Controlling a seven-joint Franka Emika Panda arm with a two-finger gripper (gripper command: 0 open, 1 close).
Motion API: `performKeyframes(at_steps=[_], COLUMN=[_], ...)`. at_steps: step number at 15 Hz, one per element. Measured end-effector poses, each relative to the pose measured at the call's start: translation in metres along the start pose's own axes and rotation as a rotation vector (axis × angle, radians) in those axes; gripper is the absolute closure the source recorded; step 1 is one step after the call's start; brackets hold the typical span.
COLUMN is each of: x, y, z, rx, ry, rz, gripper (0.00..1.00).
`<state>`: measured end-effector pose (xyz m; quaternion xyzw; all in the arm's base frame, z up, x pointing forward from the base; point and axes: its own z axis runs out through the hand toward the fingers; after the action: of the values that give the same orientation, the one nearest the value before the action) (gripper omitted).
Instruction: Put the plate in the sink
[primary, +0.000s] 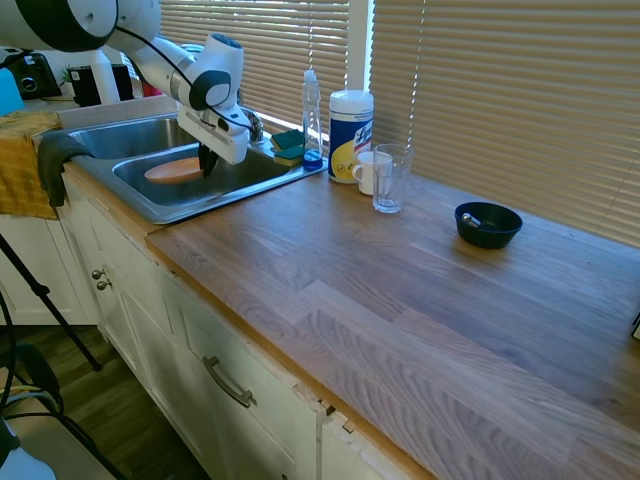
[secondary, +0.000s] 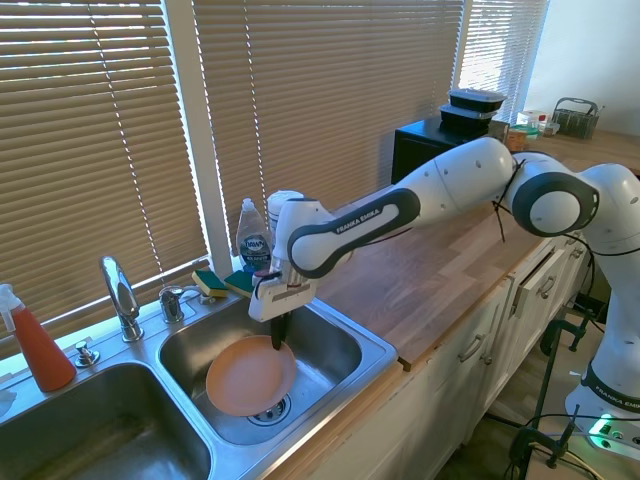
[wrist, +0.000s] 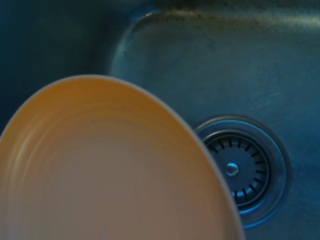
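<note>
1. The pincer reached down into the sink, fingers pinching the plate by its rim.
2. The plate hung tilted below the pincer, probably for lowering beside the drain.

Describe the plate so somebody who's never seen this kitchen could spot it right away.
Find the double steel sink under the window blinds. The plate sits inside the basin nearer the wooden counter, partly over the drain, with the gripper at its rim. It is the only round, salmon-pink thing in the sink.
</note>
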<state>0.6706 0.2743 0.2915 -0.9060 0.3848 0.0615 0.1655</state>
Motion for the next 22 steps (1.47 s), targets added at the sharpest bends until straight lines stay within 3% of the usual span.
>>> performKeyframes(at_steps=[6, 7, 11, 16, 22], x=[0.012, 0.015, 0.024, 0.027, 0.011], y=[0.008, 0.010, 0.013, 0.013, -0.004], z=[0.051, 0.061, 0.084, 0.085, 0.045], rx=[-0.057, -0.066, -0.093, -0.092, -0.051], ry=[0.003, 0.001, 0.012, 0.019, 0.032], rz=[0.058, 0.068, 0.083, 0.082, 0.085], gripper=[1.00, 0.00, 0.00, 0.00, 0.00])
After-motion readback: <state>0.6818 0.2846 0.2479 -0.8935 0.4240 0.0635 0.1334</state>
